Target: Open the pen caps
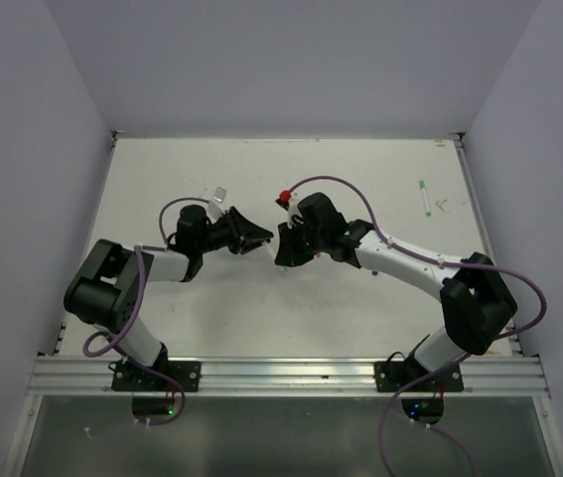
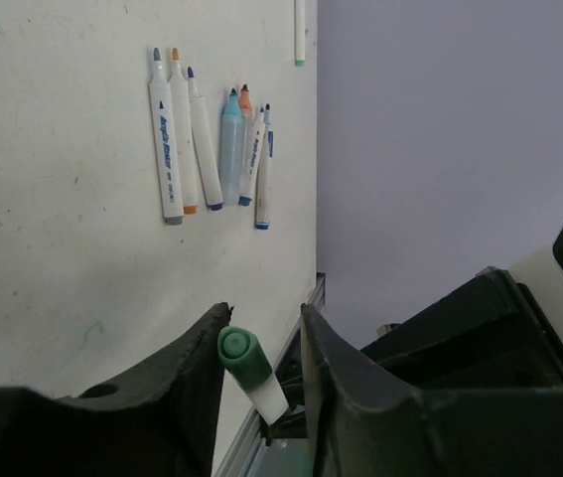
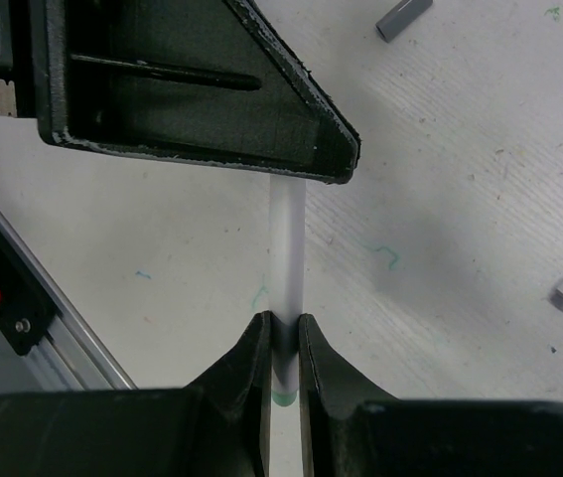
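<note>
One green cap [image 2: 238,350] on a pen [image 3: 287,248] above the table [image 1: 360,179] middle, left gripper [image 2: 264,316] spread either side of the cap, right gripper [image 3: 282,343] pinching the white barrel, several uncapped pens [image 2: 211,139] lying right of the table middle.

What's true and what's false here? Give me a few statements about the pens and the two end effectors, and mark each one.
1. The right end effector is clamped on a white pen. True.
2. The left end effector straddles an orange cap. False: it is a green cap.
3. Several pens lie side by side on the table. True.
4. The two end effectors sit far apart at opposite table edges. False: they meet near the middle.
</note>
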`<action>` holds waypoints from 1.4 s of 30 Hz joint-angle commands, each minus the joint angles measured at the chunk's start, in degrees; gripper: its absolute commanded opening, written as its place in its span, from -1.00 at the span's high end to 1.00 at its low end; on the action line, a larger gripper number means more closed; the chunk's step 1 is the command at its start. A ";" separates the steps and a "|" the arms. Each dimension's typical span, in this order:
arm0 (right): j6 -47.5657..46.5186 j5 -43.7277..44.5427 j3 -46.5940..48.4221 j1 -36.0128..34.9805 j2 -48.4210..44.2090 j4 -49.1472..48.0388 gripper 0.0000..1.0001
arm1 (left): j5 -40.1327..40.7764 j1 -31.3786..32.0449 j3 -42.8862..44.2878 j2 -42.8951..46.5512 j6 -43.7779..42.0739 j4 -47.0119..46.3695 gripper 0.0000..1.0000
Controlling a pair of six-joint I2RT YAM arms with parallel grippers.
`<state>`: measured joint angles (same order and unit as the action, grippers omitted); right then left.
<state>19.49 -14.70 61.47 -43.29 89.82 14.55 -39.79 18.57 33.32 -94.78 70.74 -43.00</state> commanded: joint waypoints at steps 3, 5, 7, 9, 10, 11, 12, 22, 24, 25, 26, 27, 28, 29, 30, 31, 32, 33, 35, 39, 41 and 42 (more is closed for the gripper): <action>-0.76 0.28 1.37 -0.48 0.18 -1.19 1.00 | -2.31 0.33 1.57 -1.02 0.28 -3.84 0.62; -1.47 0.72 1.72 -0.48 0.09 -0.49 1.00 | -2.40 0.33 1.40 -1.11 -0.07 -4.02 0.87; -1.99 1.60 2.33 -0.48 0.00 -0.05 0.65 | -2.75 0.33 1.13 -0.85 -0.16 -4.02 1.00; -2.52 1.60 3.30 -0.48 0.70 0.22 0.34 | -2.75 0.33 0.69 -0.58 -0.16 -4.28 1.00; -3.04 1.26 3.74 -0.48 1.14 0.48 0.29 | -2.75 0.24 0.61 -0.14 -0.08 -4.28 1.00; -3.22 0.99 4.26 -0.48 2.10 0.74 0.27 | -2.75 0.33 0.43 0.03 -0.08 -4.37 1.00; -3.23 0.55 5.14 -0.57 2.72 0.92 0.25 | -2.84 0.33 0.17 0.30 0.01 -4.37 1.00; -2.96 -3.15 9.10 -0.48 9.23 0.39 0.91 | -2.84 0.33 1.57 3.10 -1.82 -2.18 1.00; -4.01 7.32 10.76 -2.14 9.93 3.19 1.00 | -0.65 0.33 2.88 4.25 -4.46 4.30 1.00; -6.54 14.10 11.47 -3.54 10.37 6.51 1.00 | 4.58 0.33 3.93 6.17 -8.56 9.38 1.00; -8.04 25.13 12.26 -8.52 10.55 8.11 1.00 | 8.38 0.33 6.55 7.15 -10.43 19.78 1.00; -9.28 42.99 12.62 -11.18 10.81 8.91 1.00 | 14.42 0.24 7.28 8.11 -11.58 22.93 1.00; -10.51 51.27 12.62 -14.86 11.77 9.53 1.00 | 16.22 0.24 7.81 9.78 -12.29 25.66 1.00; -10.69 56.74 12.45 -15.94 11.87 9.36 1.00 | 17.28 0.24 9.20 10.14 -12.47 26.21 1.00; -10.96 61.15 11.40 -16.82 11.96 9.01 1.00 | 17.03 -0.02 10.52 9.97 -12.82 27.35 1.00; -11.48 68.15 10.61 -17.53 11.96 7.53 1.00 | 16.16 -0.37 12.36 8.49 -13.43 28.49 1.00; -11.40 69.62 9.73 -17.88 11.35 6.64 1.00 | 14.93 -1.16 13.86 7.60 -13.44 30.15 1.00; -11.57 70.07 7.72 -17.88 10.64 5.59 1.00 | 12.05 -1.51 15.01 6.90 -12.91 29.48 1.00; -12.98 66.66 5.25 -17.62 7.85 0.76 1.00 | 9.04 -2.83 14.49 5.84 -9.84 24.93 1.00; -13.95 50.25 0.94 -15.35 3.71 -3.82 1.00 | 5.52 -4.15 12.65 6.45 -7.98 19.98 1.00; -11.67 31.25 -0.82 -10.08 1.51 -6.27 1.00 | 4.73 -4.68 12.56 7.07 -9.65 19.54 1.00; -10.27 23.57 -3.09 -7.97 -0.85 -7.68 1.00 | 4.46 -4.85 12.47 7.42 -10.18 19.71 1.00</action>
<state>7.27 27.42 63.51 -58.30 94.74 4.14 -36.36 18.17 44.88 -89.01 60.42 -18.24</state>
